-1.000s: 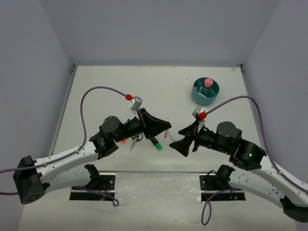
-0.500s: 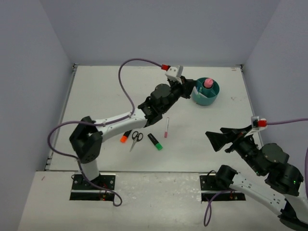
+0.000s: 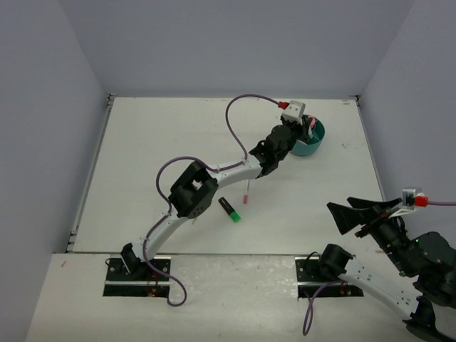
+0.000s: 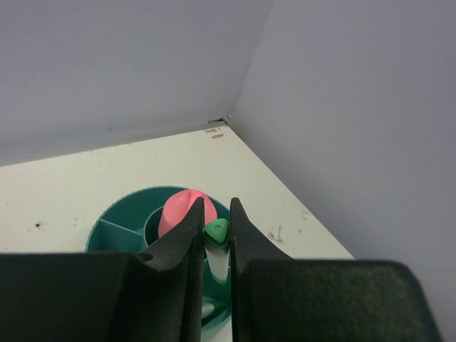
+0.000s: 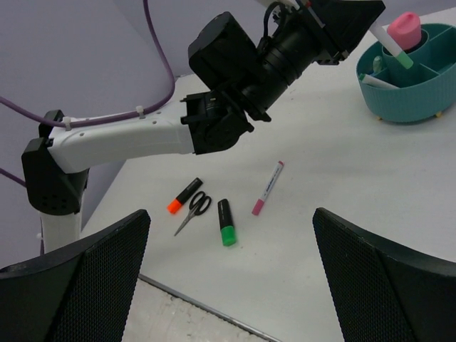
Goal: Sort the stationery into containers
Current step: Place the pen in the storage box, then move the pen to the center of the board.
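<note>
left claw [image 4: 216,206] clenched on green-tipped white pen [image 4: 216,233], barrel mostly hidden, probably over an outer compartment of round teal plastic organizer [image 4: 117,217]; right claw [image 5: 229,214] released.

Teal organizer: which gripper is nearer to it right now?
Left. The left gripper hangs directly over the teal organizer, shut on a green-capped pen. The right gripper is open, far back toward the near right corner of the table.

Top camera is looking down from the near edge over the tabletop [image 3: 157,135]. Left wrist camera is sitting close above the teal organizer [image 4: 117,217], facing the far corner. Right wrist camera is looking on from well back; all three are sharing the organizer.
</note>
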Robot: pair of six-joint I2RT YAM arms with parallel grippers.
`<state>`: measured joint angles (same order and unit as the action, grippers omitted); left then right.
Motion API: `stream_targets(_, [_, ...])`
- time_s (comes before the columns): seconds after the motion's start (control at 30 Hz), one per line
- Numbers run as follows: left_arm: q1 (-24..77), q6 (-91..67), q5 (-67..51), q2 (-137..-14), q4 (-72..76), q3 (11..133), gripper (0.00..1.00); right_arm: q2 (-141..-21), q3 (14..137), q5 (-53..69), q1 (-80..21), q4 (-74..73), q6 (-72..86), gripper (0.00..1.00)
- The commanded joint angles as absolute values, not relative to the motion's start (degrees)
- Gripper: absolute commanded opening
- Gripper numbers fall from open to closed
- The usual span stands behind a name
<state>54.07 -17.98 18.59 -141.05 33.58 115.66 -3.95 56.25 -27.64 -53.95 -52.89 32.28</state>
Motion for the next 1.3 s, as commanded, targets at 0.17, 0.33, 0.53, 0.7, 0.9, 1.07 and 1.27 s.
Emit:
stream_targets(0.17, [51.53, -16.81, 20.78, -144.64, 39.08, 121.40, 0.03, -6.62, 56.11, -24.41, -53.94, -52.33, 30.24, 0.99])
stream_targets(0.33, [51.60, -18.66, 19.35, -141.57, 42.31, 113.27, 0.14, -7.12, 54.97, -23.66, -53.95, -49.93, 29.86, 0.99])
stream_targets(0.53, [52.28, -22.26, 14.51, -138.40, 41.47, 109.16, 0.50, -10.39, 54.49, -21.27, -53.96, -47.73, 29.24, 0.99])
stream_targets(0.7, [53.61, -22.30, 16.70, -131.17, 40.34, 104.63, 0.70, -14.98, 53.81, -21.17, -53.96, -47.46, 28.61, 0.99])
stream_targets(0.9, [53.89, -23.47, 26.12, -110.34, 32.57, 95.11, 0.97, -18.41, 50.86, -22.89, -53.96, -45.98, 28.25, 0.99])
stream_targets(1.07, [51.45, -26.51, 32.61, -92.74, 8.32, 86.91, 1.00, -27.53, 46.62, -16.60, -53.92, -42.83, 27.21, 0.99])
stream_targets(1.27, [50.98, -33.09, 32.10, -67.24, -5.23, 65.37, 1.00, -51.89, 49.95, -16.36, -53.81, -38.91, 34.10, 0.99])
